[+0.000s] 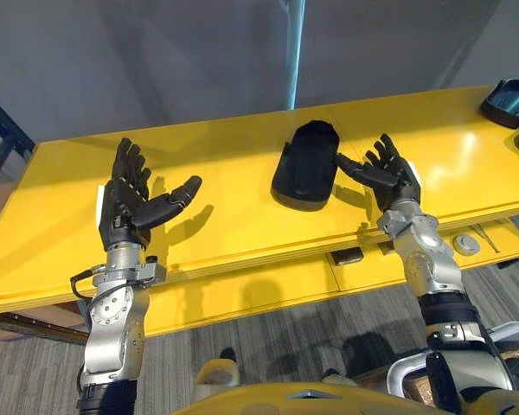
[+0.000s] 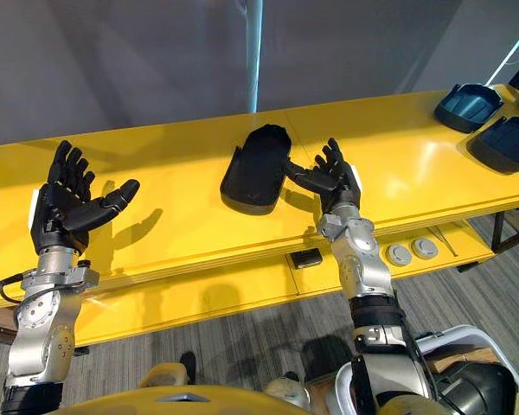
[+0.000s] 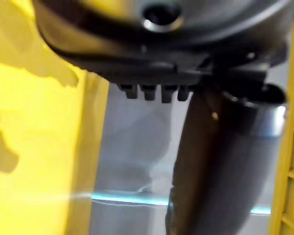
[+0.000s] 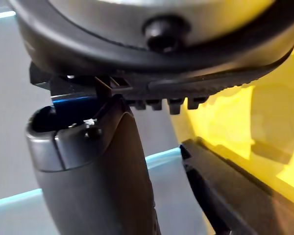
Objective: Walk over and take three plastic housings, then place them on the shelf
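A black plastic housing (image 1: 305, 164) lies on the yellow table (image 1: 225, 216), near its middle. My right hand (image 1: 389, 177) is open just to the right of it, thumb pointing at the housing's side and almost touching it. The same housing (image 4: 235, 196) shows past the thumb in the right wrist view. My left hand (image 1: 130, 199) is open over the table's left part, thumb out, holding nothing. Two more dark housings (image 2: 470, 106) (image 2: 508, 143) sit at the table's far right end.
The table has a lower yellow ledge (image 2: 242, 285) along its front with a small black block (image 2: 307, 258) and round grey caps (image 2: 400, 254). A dark frame (image 1: 0, 130) stands at the far left. Grey carpet lies below.
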